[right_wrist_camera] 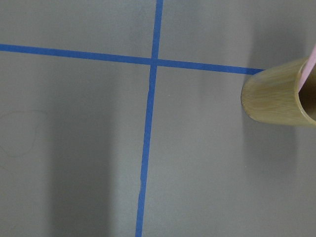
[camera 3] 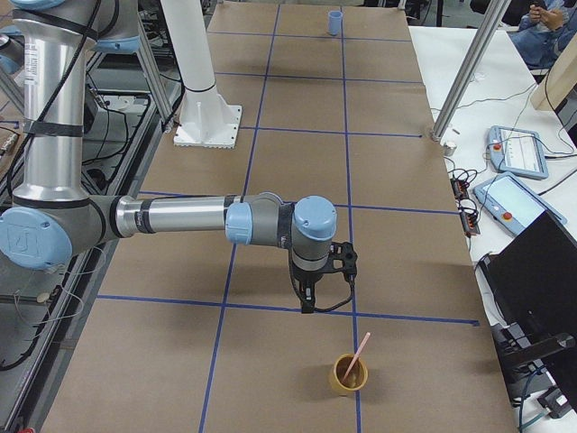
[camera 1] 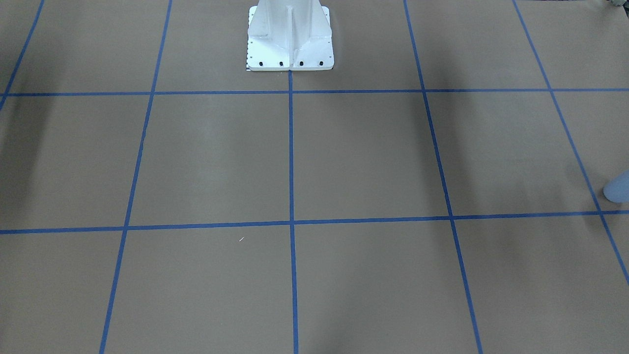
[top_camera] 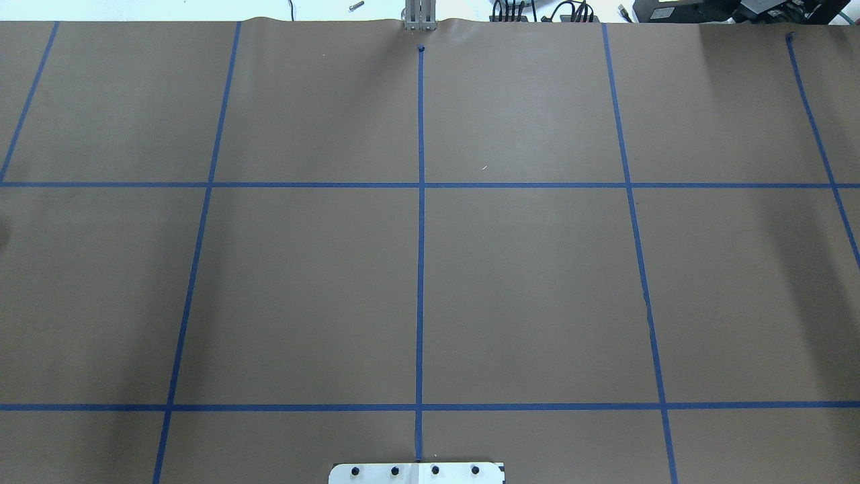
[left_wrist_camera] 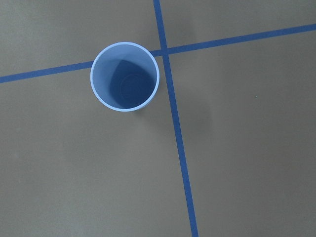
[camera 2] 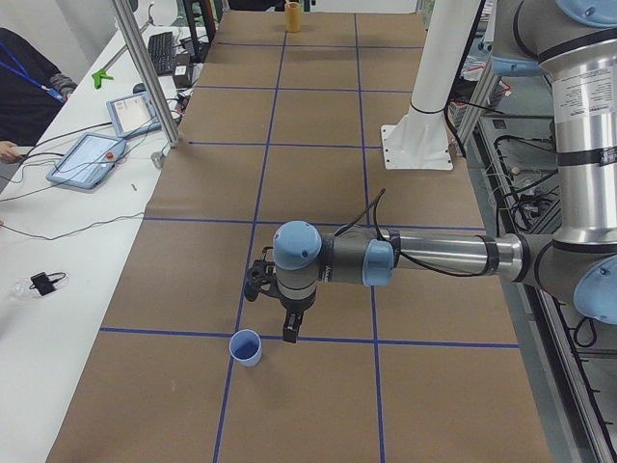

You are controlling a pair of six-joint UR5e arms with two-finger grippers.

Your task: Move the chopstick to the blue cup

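Note:
The blue cup (left_wrist_camera: 125, 76) stands upright and empty beside a tape crossing, seen from straight above in the left wrist view; it also shows as the blue cup (camera 2: 246, 347) and at the frame edge as the blue cup (camera 1: 618, 189). My left gripper (camera 2: 289, 331) hangs just right of and above it; I cannot tell if it is open or shut. A pink chopstick (camera 3: 358, 352) leans in a tan wooden cup (camera 3: 349, 373), its tip showing as the chopstick (right_wrist_camera: 309, 66). My right gripper (camera 3: 306, 304) hovers a little short of that cup; its state cannot be told.
The white robot pedestal (camera 1: 290, 37) stands at the table's edge, midway along it. Blue tape lines grid the brown paper. A side bench holds tablets (camera 2: 87, 159) and cables, with metal posts (camera 2: 145, 72) at its edge. A person (camera 2: 19, 87) sits beyond it.

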